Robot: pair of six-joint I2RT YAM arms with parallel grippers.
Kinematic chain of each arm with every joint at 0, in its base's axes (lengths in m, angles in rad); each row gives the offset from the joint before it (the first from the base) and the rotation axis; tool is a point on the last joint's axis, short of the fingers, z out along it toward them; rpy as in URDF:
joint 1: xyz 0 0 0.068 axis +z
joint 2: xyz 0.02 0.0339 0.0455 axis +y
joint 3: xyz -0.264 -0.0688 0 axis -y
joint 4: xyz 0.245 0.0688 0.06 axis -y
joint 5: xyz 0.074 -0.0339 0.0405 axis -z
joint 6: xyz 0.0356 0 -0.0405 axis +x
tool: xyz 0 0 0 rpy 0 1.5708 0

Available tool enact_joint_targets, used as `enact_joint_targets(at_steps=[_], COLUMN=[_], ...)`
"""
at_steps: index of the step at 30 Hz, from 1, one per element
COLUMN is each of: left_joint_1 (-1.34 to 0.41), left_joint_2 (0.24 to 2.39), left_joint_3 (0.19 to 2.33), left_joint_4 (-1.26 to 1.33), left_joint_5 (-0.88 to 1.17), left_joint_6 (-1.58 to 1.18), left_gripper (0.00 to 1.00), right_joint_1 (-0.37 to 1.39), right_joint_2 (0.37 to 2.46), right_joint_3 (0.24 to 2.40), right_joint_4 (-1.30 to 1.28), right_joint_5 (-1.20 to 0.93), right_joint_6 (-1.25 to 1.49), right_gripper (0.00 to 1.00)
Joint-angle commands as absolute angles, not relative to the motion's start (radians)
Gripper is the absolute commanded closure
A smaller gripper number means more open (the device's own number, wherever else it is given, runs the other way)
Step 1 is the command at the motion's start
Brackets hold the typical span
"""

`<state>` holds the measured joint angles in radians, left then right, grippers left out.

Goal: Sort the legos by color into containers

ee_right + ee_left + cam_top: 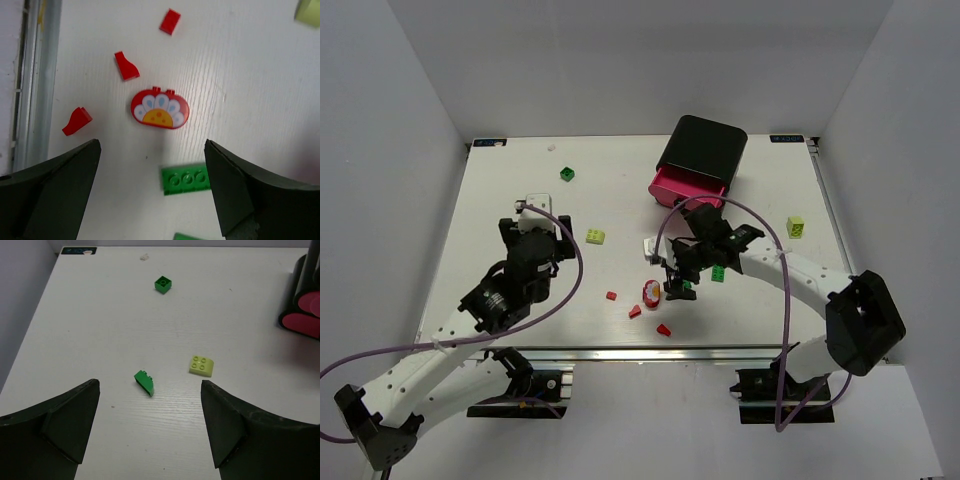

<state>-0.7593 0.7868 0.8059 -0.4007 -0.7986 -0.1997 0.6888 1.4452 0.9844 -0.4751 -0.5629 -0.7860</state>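
Right wrist: right gripper (151,150) spread wide, empty.
Green plate (186,179) lies between the jaws, long axis jaw-to-jaw; red flower brick (160,109) just ahead.

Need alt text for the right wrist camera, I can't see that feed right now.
The right claw hangs open above the white table, holding nothing. Below it lie a red rounded brick with a flower print, three small red bits and, lower in frame, a green flat brick.

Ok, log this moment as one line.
left claw open, empty, facing green brick | right claw open, empty, above red flower brick | pink drawer pulled out
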Motion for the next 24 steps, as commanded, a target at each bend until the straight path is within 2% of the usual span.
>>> enact_joint_targets(at_steps=[1, 7, 10, 24], left_joint_1=[-0.755, -0.755, -0.755, -0.755], left_joint_2=[0.766, 0.746, 0.749, 0.736], left_joint_3=[0.790, 0.775, 0.770, 0.765], left_joint_4=[-0.390, -0.379, -0.376, -0.371], left_joint_5=[-0.902, -0.942, -0.953, -0.956], left_joint_6=[-0.202, -0.193, -0.190, -0.187], left_gripper=[0.08, 0.07, 0.07, 0.06], right_joint_1=[0.704, 0.726, 0.753, 0.861], right_joint_2=[1.420, 1.601, 1.638, 1.802], right_joint_3=[0.983, 1.181, 1.195, 1.252], right_joint_4=[-0.465, -0.714, -0.769, -0.758], right_joint_5=[-0.702, -0.695, -0.577, -0.382], right_joint_6=[-1.221, -1.541, -1.768, -1.885], right_gripper=[0.11, 0.11, 0.12, 0.21])
